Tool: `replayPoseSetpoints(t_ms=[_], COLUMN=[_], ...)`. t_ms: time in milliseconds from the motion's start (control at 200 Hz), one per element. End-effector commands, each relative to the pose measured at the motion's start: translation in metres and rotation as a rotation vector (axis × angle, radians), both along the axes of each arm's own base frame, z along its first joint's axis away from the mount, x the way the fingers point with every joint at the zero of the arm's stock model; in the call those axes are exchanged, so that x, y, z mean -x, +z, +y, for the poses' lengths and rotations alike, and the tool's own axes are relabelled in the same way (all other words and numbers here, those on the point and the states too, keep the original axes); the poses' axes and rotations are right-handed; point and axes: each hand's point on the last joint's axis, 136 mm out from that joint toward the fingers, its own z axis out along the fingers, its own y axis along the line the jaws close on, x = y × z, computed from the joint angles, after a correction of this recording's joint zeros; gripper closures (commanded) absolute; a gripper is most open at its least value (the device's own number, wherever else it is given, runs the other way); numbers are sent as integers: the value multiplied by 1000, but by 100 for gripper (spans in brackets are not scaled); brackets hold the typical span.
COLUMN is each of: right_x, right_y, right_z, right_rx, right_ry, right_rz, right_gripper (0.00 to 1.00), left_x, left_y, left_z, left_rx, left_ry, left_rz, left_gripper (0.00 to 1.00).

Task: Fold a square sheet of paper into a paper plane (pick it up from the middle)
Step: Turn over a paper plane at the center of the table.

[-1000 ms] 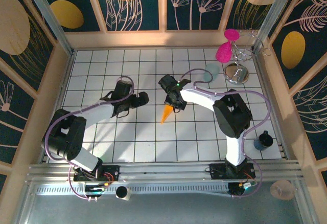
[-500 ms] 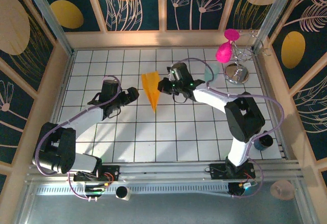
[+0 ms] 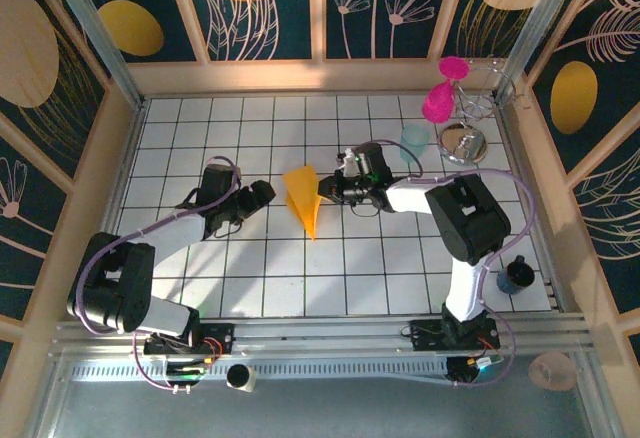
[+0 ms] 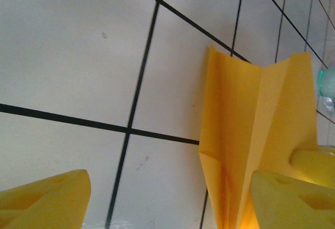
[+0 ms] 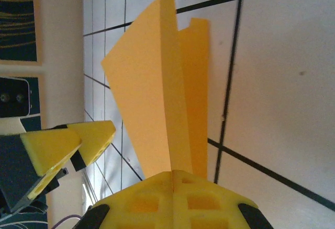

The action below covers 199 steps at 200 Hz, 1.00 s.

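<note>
The orange-yellow paper plane [image 3: 303,198] stands mid-table, wide tail toward the back, sharp tip toward the front. My right gripper [image 3: 326,190] is shut on its folded keel from the right; in the right wrist view the plane [image 5: 162,93] rises straight out of the closed yellow pads [image 5: 172,197]. My left gripper [image 3: 262,194] is open, just left of the plane and apart from it. In the left wrist view the plane [image 4: 251,135] lies between its fingertips [image 4: 47,200], close to the right one. The square sheet is folded into the plane.
A pale teal cup [image 3: 414,139] stands at the back right beside a round mirror [image 3: 462,144] and pink objects [image 3: 437,104]. A dark cup [image 3: 517,275] sits near the right front edge. Wooden walls [image 3: 100,188] ring the white tiled table [image 3: 300,278].
The right gripper carried the plane a little to the left and higher. The left gripper shifted slightly left.
</note>
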Motion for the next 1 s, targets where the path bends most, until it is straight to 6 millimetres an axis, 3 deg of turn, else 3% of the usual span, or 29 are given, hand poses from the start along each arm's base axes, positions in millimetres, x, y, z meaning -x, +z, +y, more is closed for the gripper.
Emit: replayPoseSetpoints(t_ms=[0,225,451,666,856,991], right_x=[-4,-4,-7,-7,-7,-8], right_y=[-9,-33,-43,-45,-45,-45], right_z=[-12,-33,-46,-49,-49,-49], right_rx=[-22,56,99,102,100,97], right_ry=[-17,-64,-94,-91,-85,-84], right_rz=[23,53,73,73,72,73], right_gripper=[100,99,100,100,100,100], left_x=[2,-2,-6,-14,-19,-23], left_y=[1,5,-2,-3,-16,-20], left_z=[-16,-35,-66,-98,-109,-116], left_rx=[123,200,178,203,189,175], left_ry=[-24,-55,-122,-198,-227,-250], left_rz=[17,14,48,56,86,101], left_gripper=[21,26,35,46,58,61])
